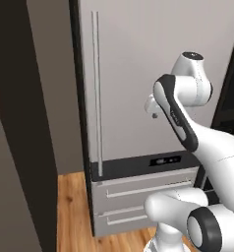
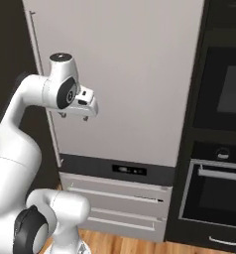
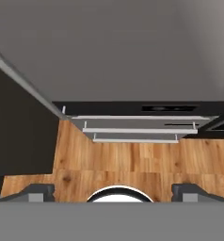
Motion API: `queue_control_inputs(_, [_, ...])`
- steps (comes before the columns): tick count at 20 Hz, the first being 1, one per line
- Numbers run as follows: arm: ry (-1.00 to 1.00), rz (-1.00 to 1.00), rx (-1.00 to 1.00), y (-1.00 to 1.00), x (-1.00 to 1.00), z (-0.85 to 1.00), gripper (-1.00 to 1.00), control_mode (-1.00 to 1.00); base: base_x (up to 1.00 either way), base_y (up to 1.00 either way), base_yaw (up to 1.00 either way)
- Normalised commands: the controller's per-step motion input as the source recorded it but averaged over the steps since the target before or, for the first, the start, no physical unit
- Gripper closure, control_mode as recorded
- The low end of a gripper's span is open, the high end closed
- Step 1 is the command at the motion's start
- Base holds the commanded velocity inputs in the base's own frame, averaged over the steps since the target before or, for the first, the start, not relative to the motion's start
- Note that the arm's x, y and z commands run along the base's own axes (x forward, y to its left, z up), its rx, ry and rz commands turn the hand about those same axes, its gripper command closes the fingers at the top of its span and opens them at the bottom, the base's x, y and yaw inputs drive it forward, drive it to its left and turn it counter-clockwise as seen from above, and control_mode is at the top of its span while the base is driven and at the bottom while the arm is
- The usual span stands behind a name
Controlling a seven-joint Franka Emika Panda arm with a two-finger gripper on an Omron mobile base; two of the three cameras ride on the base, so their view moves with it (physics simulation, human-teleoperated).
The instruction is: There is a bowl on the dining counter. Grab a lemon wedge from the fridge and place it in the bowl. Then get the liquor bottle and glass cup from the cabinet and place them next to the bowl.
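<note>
**Jaws apart in front of the shut fridge**

The gripper (image 2: 74,116) hangs with its jaws spread wide and nothing between them, pointing down toward the wood floor (image 3: 132,164). It sits just off the fridge (image 1: 153,74) door, which is closed, well right of the long bar handle (image 1: 96,93). Below are the fridge drawers (image 2: 120,201). A black oven (image 2: 216,198) stands right of the fridge.

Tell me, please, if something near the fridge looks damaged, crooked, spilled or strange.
Nothing stands out. The fridge door is shut, its long handle hangs straight, and the drawers below sit flush. The wood floor shows no spill. The gripper hangs open and holds nothing in front of the door.
</note>
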Motion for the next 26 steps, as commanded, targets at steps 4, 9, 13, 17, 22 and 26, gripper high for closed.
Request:
queue_control_inputs(4, [0.00, 0.00, 0.00, 0.00, 0.00, 0.00, -1.00, 1.00, 0.00, 0.84, -0.21])
queue_control_inputs(9, [0.00, 0.00, 0.00, 0.00, 0.00, 0.00, -1.00, 1.00, -0.02, 0.61, -0.29])
queue_control_inputs(13, [0.00, 0.00, 0.00, 0.00, 0.00, 0.00, -1.00, 1.00, -0.04, 0.42, -0.32])
queue_control_inputs(17, [0.00, 0.00, 0.00, 0.00, 0.00, 0.00, -1.00, 1.00, 0.00, 0.39, -0.30])
queue_control_inputs(22, [0.00, 0.00, 0.00, 0.00, 0.00, 0.00, -1.00, 1.00, 0.00, 0.63, -0.25])
queue_control_inputs(26, [0.00, 0.00, 0.00, 0.00, 0.00, 0.00, -1.00, 1.00, 0.00, 0.44, -0.21])
